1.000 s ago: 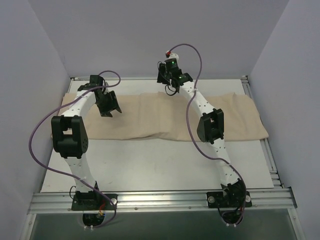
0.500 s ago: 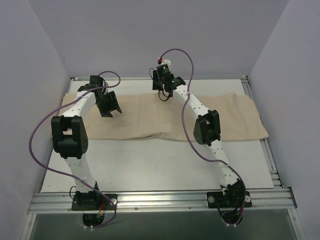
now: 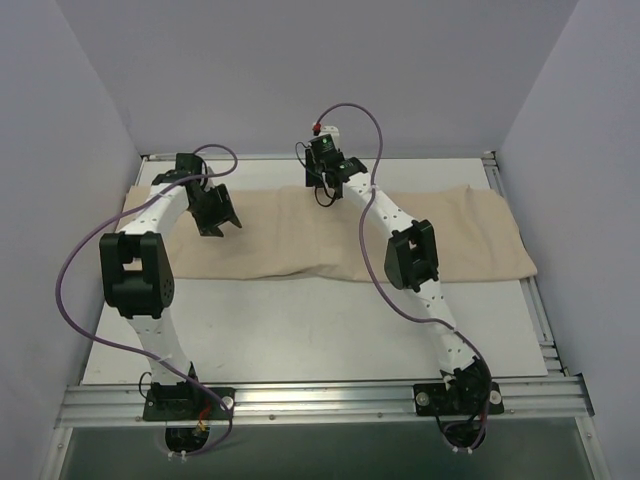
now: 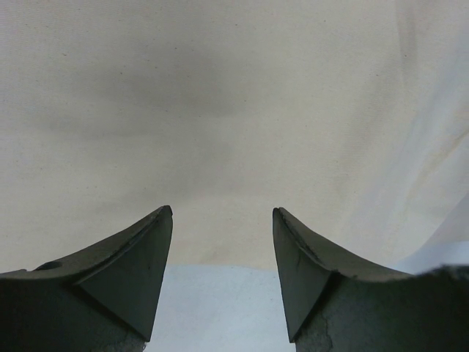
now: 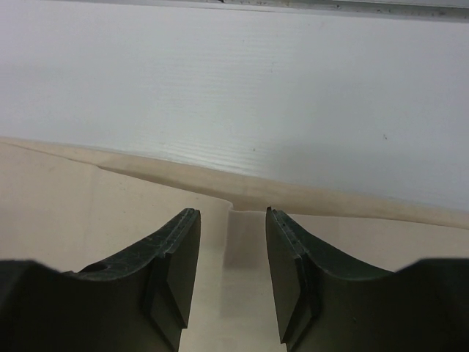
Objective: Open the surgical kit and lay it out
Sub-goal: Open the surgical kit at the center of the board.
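Note:
The beige wrapping cloth [image 3: 330, 235] lies folded in a long band across the far half of the table. It fills the left wrist view [image 4: 220, 110] and the lower part of the right wrist view [image 5: 88, 191]. My left gripper [image 3: 215, 215] is open and empty over the cloth's left part, close to its near edge [image 4: 223, 213]. My right gripper [image 3: 322, 172] is open and empty over the cloth's far edge near the middle, its jaws astride a small fold or seam [image 5: 233, 213]. The steel tray and the forceps are hidden or out of view.
The white table top [image 3: 300, 330] is bordered by an aluminium rail at the front [image 3: 320, 400] and grey walls at the back and sides. A bare strip of table [image 5: 256, 95] runs behind the cloth's far edge.
My right gripper has moved lower and slightly toward me at the cloth's far edge. My left gripper has shifted very slightly left. The cloth lies as before.

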You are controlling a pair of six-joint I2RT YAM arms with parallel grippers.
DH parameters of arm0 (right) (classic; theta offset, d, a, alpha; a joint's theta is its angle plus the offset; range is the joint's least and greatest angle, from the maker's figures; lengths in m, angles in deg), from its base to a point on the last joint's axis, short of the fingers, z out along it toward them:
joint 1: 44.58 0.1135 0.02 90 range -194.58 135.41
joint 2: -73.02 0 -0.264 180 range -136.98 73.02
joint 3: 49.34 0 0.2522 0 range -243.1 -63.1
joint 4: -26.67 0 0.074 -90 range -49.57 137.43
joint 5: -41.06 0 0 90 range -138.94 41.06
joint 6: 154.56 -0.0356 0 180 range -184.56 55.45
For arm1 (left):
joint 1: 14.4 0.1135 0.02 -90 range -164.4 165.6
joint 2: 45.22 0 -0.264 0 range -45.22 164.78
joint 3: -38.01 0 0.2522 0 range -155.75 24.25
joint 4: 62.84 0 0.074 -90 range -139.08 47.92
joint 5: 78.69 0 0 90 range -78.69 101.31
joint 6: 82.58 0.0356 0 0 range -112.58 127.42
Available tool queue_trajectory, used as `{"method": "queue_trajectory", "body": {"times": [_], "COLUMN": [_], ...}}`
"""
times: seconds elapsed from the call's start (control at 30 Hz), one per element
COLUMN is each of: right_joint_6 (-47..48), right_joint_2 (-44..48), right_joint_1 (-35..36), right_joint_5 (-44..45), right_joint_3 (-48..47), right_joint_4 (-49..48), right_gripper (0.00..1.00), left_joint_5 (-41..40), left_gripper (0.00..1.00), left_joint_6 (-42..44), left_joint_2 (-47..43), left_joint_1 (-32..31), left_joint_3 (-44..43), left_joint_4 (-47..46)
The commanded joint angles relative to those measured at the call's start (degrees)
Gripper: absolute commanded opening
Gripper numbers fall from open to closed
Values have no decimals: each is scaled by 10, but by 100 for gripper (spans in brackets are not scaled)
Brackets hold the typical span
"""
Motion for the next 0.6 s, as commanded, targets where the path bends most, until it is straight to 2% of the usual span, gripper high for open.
{"method": "queue_trajectory", "body": {"times": [0.0, 0.57], "right_joint_6": [7, 17], "right_joint_2": [-10, -33], "right_joint_1": [11, 17], "right_joint_5": [20, 31], "right_joint_3": [-1, -2], "right_joint_4": [9, 19], "right_gripper": [41, 35], "left_joint_5": [12, 21], "left_gripper": [66, 66], "left_joint_6": [5, 8], "left_joint_2": [-36, -35], "left_joint_1": [7, 17], "left_joint_3": [3, 13], "left_joint_4": [-19, -27]}}
